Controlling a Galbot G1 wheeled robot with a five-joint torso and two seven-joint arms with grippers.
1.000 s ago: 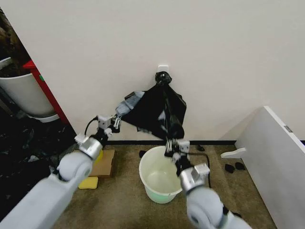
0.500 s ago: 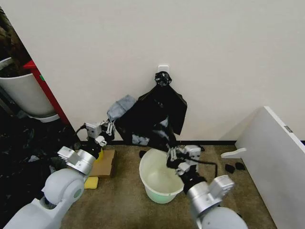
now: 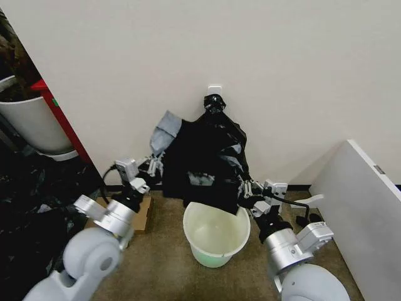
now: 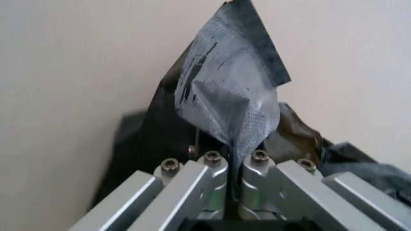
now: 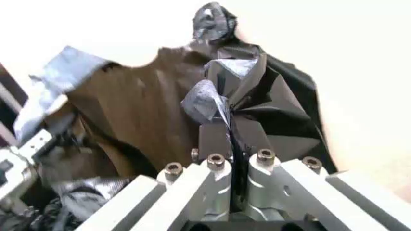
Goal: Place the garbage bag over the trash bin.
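Garbage bag (image 3: 207,157) stretched left-right above far rim of trash bin (image 3: 216,233); left gripper (image 3: 155,164) and right gripper (image 3: 245,187) each pinch an edge.

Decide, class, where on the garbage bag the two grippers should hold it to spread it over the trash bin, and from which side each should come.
Grip the garbage bag at opposite edges of its loose rim, as now: left gripper from the left, right gripper from the right. Thin film pinches flat, and it hangs just above the trash bin, so pulling outward likely opens the mouth.
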